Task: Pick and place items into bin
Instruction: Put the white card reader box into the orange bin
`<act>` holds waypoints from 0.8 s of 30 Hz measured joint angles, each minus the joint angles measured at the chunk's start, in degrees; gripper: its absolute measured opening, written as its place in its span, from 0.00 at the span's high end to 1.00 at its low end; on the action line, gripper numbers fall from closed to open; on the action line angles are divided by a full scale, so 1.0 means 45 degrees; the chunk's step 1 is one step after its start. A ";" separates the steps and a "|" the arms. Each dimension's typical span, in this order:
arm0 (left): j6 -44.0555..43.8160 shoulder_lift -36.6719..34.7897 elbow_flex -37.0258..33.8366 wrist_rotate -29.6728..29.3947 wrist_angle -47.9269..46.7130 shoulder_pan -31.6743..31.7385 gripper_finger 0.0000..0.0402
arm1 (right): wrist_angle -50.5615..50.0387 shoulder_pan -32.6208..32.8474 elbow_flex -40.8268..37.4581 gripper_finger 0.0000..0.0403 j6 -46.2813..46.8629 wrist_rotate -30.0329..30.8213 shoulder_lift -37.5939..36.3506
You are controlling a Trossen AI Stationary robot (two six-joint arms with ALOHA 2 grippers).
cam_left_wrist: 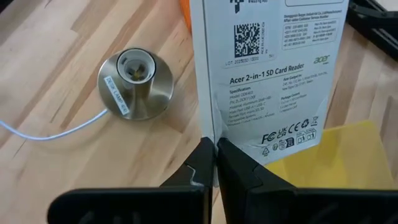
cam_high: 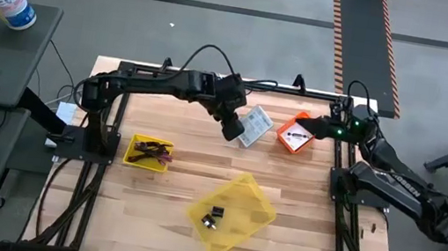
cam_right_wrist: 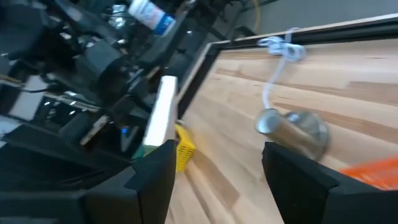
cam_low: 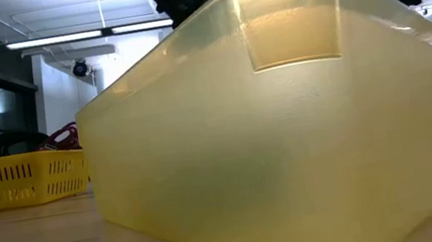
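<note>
Two thin fingertips of my left gripper (cam_left_wrist: 214,163) pinch the Acer card-reader box (cam_left_wrist: 267,74) edgewise, above the far table, short of the yellow bin (cam_high: 233,213); it could pivot out. My right gripper (cam_right_wrist: 217,168) gapes empty.

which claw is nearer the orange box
Right. The right claw stands open just beside the orange box; the left claw is farther off, holding the white card reader box.

Table (cam_high: 297,234): pale wood planks, smooth, visible grain.
Bin (cam_low: 290,144): translucent yellow plastic, smooth, slightly glossy.
Basket (cam_low: 15,181): yellow plastic, slotted walls.
Card-reader box (cam_left_wrist: 267,74): white printed cardboard, matt.
Cone-shaped piece (cam_left_wrist: 134,84): brushed silver metal, satin sheen, paper label stuck on.
Left gripper (cam_left_wrist: 214,165): black matt plastic fingers.
</note>
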 joint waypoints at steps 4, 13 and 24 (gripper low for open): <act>0.0000 0.0000 0.0055 -0.0013 -0.0082 0.0010 1.00 | 0.1370 0.0831 0.0000 0.43 0.0388 0.0307 0.0709; 0.0000 0.0000 0.0058 -0.0010 -0.0158 0.0000 1.00 | 0.3650 0.2310 0.0000 0.44 0.1150 0.0425 0.2579; 0.0204 0.0000 0.0054 0.0034 -0.0175 0.0000 1.00 | 0.6298 0.3631 0.0097 0.46 0.1734 0.0420 0.4795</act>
